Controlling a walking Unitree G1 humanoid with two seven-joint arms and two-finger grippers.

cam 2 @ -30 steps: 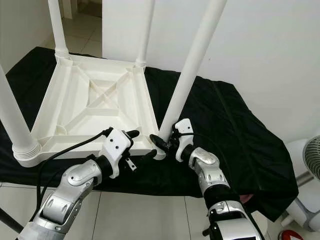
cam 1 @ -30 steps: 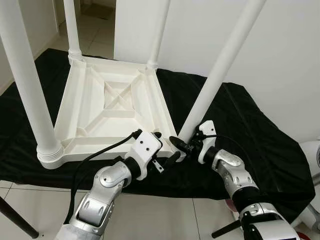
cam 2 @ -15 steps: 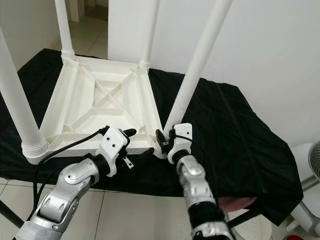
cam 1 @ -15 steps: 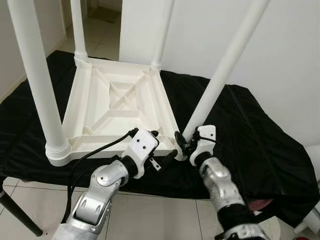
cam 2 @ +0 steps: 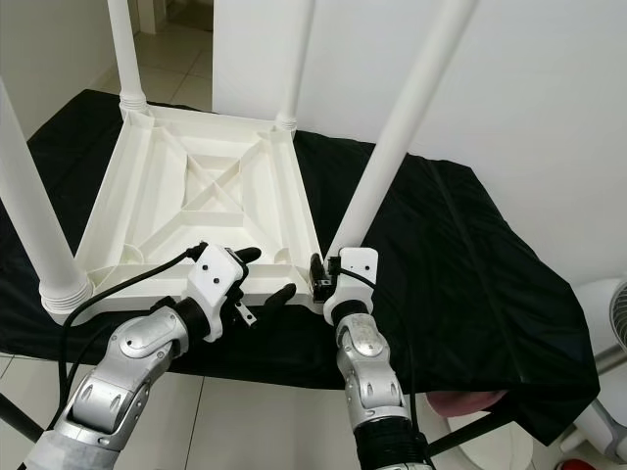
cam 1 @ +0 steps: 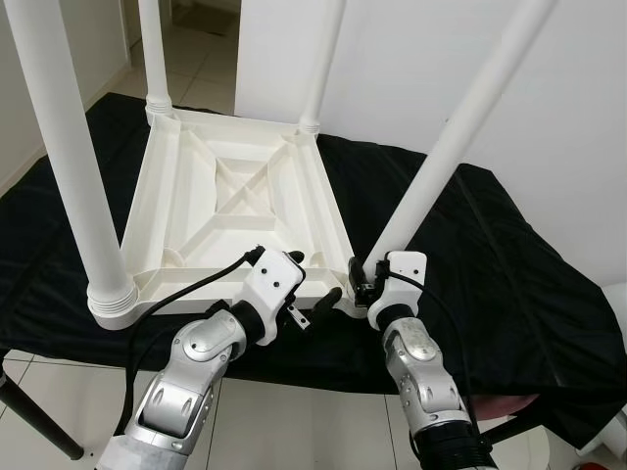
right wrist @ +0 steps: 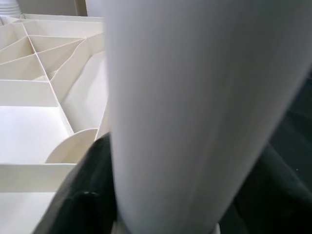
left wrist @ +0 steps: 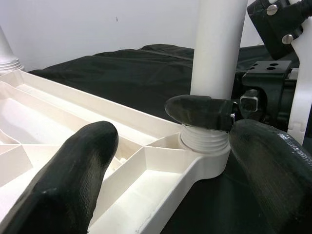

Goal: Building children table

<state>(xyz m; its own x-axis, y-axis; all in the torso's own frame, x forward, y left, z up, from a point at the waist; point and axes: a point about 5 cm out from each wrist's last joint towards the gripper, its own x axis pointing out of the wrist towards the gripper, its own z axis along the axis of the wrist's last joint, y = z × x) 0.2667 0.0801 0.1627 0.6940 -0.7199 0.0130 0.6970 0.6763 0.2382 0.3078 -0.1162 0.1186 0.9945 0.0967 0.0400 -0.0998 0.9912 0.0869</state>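
Observation:
A white plastic children's table (cam 1: 147,206) lies upside down on a black cloth, its legs pointing up. The near right leg (cam 1: 441,166) leans to the right out of its corner socket (left wrist: 204,146). My right gripper (cam 1: 361,279) is shut on this leg just above its threaded base, with one black finger (left wrist: 197,111) across its front. In the right wrist view the leg (right wrist: 195,97) stands between the two fingers. My left gripper (cam 1: 313,279) is open beside it, its fingers (left wrist: 73,180) straddling the table's near rim close to that corner.
Three other legs stand upright: near left (cam 1: 73,166), far left (cam 1: 152,49) and far right (cam 1: 323,59). The black cloth (cam 1: 490,255) hangs over the work surface's front edge. A white wall is behind, tiled floor (cam 1: 59,392) below, and a fan (cam 2: 612,323) at the right.
The camera has shifted. My right forearm swung from the right to straight below the corner, its gripper staying at the leg's base. The left gripper stays open by the rim.

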